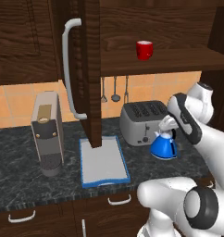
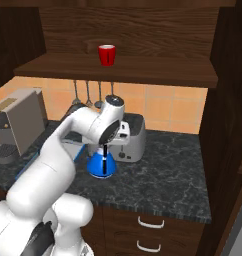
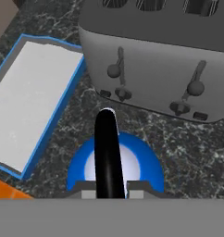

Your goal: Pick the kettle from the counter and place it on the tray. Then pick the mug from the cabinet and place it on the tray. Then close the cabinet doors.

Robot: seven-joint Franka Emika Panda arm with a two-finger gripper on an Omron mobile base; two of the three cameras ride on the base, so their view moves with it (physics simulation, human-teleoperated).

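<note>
We see the gripper low over the kettle, its wrist hiding the kettle's top in both base views. In the hand view the black handle runs up between the fingertip bases at the bottom edge, but the tips are cut off there; we cannot tell whether the fingers press the handle or stand clear of it.

One kettle, blue, sits on the counter just in front of the toaster, touching or nearly so. One tray lies flat to the kettle's left, near but apart; its far edge is covered by the open cabinet door in the left base view. One mug, red, stands upright on the cabinet shelf.

One coffee machine stands left of the tray. Hanging utensils show behind the toaster, too small to name. The right door is cut off at the frame edge
</note>
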